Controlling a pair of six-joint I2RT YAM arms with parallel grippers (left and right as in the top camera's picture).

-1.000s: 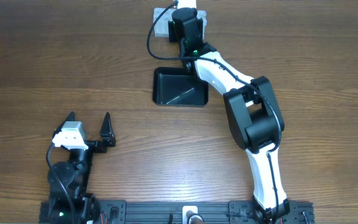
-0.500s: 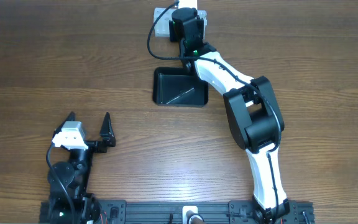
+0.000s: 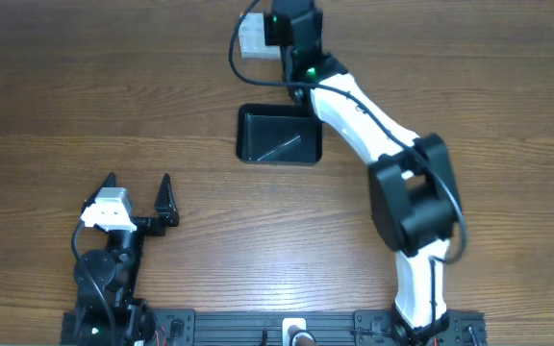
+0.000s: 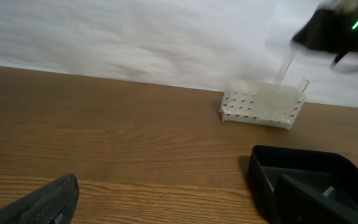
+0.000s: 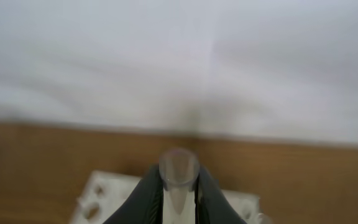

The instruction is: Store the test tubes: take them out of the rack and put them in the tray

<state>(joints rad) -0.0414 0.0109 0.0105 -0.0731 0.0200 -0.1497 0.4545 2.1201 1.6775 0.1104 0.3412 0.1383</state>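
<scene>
The left tool (image 3: 138,183) is spread wide and holds nothing, low on the table (image 3: 65,77). The tray (image 3: 242,135) lies to its right and a little ahead, with one tube (image 3: 282,147) inside. The right tool (image 5: 179,193) is clenched on a second tube (image 5: 178,169), just above the rack (image 5: 98,190).

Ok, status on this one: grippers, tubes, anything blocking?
Left gripper open, parked near its base. Right gripper shut on a test tube above the rack. Spare tube lies in the tray. Nothing in the way.
</scene>
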